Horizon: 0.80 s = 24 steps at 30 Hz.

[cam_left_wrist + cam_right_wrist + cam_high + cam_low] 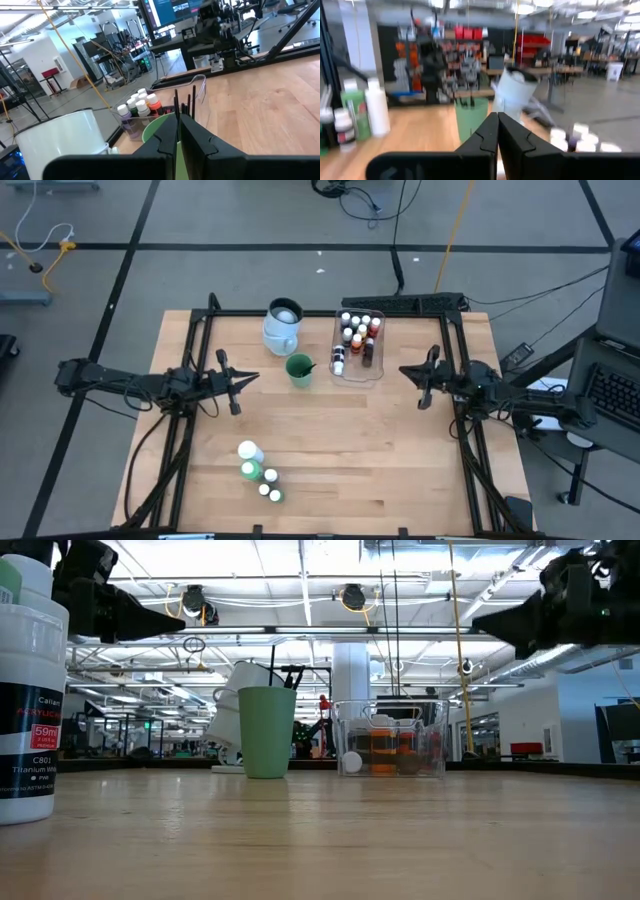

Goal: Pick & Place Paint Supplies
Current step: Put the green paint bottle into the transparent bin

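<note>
Several tiny paint bottles (357, 330) stand in a clear tub (378, 370) at the far middle of the table. Beside it are a green cup (298, 369) holding dark brushes (177, 102) and two stacked pale mugs (282, 325). A larger white bottle (250, 451), a green one (250, 470) and three tiny bottles (270, 485) stand near the front edge. My left gripper (250, 377) hovers shut, left of the cup. My right gripper (405, 370) hovers shut, right of the tub. Both are level, above the table, and hold nothing.
Black frame rails (195, 350) run along the table's left and right sides under the arms. Bare wood (350, 440) lies between the grippers and toward the front right. In the low view the white bottle (25, 690) stands close at the left.
</note>
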Each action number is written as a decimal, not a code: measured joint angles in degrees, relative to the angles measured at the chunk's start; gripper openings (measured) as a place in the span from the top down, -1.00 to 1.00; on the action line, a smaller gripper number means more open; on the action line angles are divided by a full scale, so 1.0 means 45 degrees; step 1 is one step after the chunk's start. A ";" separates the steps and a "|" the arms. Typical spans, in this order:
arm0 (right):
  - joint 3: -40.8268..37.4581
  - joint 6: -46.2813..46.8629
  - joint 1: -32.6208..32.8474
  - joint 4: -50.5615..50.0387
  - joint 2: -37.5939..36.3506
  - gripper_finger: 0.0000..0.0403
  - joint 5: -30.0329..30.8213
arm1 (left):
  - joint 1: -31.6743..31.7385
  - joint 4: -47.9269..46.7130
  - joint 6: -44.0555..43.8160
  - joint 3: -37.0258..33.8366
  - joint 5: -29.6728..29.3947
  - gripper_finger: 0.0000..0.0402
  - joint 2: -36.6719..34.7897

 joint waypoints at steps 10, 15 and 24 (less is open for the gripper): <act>-0.0006 -0.0953 0.0614 0.0666 0.0039 1.00 -0.0658 | -0.0002 0.3207 0.0531 0.0006 0.2644 0.87 -0.0008; -0.0006 -0.1213 0.0767 0.0541 0.0105 0.99 -0.0649 | 0.0000 0.3491 0.1252 0.0006 0.1761 0.87 0.0000; -0.0015 -0.1225 0.0773 0.1627 0.0162 0.99 -0.0620 | -0.0018 0.2850 -0.2446 0.0006 0.0675 0.87 0.0000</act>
